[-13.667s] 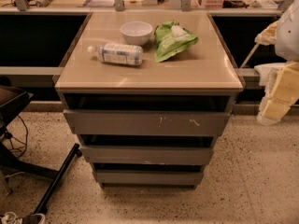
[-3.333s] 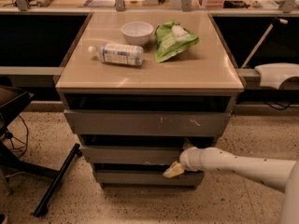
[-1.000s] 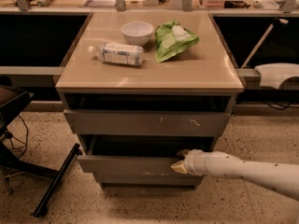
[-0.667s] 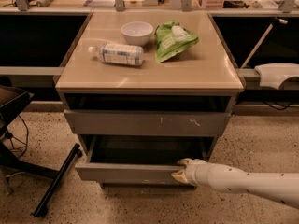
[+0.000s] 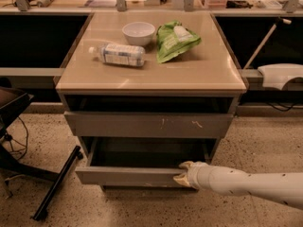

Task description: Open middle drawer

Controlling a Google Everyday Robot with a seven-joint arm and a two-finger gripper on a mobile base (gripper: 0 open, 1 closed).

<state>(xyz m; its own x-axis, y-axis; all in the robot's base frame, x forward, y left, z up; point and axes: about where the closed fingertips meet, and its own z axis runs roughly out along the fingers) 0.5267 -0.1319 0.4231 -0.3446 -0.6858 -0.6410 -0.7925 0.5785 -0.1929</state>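
The middle drawer (image 5: 128,176) is a plain grey flat front with no handle, pulled well out from the cabinet, its dark box interior showing behind the front. My gripper (image 5: 183,173) is at the right end of the drawer's front, its pale fingers hooked over the top edge. My white arm (image 5: 246,184) reaches in from the lower right. Above it, the top drawer (image 5: 147,125), grey with white scratch marks, is shut. The bottom drawer is hidden under the pulled-out front.
On the cabinet top (image 5: 208,74) lie a white bowl (image 5: 138,32), a plastic bottle (image 5: 118,55) on its side and a green chip bag (image 5: 174,40). A black chair base (image 5: 52,188) stands at the lower left. A white object (image 5: 280,74) sits at right.
The middle drawer has slid out toward the camera, from nearly shut to well open. My gripper came back with it, staying on its right end.
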